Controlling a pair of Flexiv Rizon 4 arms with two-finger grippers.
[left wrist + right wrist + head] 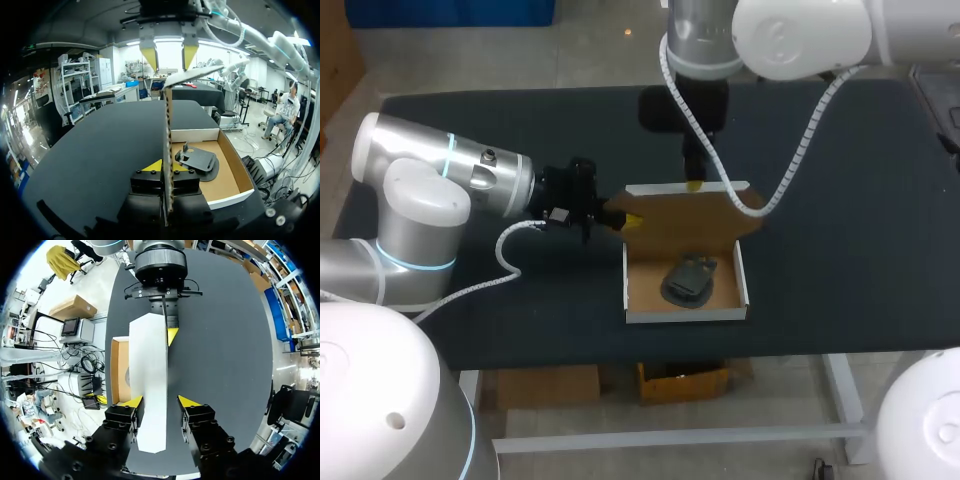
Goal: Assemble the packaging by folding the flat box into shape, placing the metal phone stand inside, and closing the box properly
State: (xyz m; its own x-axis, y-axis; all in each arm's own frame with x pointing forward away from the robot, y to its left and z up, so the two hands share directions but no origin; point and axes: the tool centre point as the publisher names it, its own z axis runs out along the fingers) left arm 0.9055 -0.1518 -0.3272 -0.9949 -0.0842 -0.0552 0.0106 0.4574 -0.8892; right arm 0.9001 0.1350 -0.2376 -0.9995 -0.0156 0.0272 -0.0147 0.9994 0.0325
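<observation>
The open cardboard box (pixel 685 314) sits mid-table with the dark grey phone stand (pixel 688 281) lying inside it. Its brown lid (pixel 690 215) stands raised along the far side. My left gripper (pixel 625 221) is shut on the lid's left end, which shows edge-on between the fingers in the left wrist view. My right gripper (pixel 695 186) hangs over the lid's far edge. In the right wrist view the white lid (pixel 150 365) runs between the fingers of the open right gripper (pixel 161 401), against one finger and clear of the other.
The black table (pixel 840 200) lies bare to the right of the box and along its far side. My left arm (pixel 440 175) lies low over the table's left part. A white cable (pixel 800 150) from the right arm hangs near the lid's right corner.
</observation>
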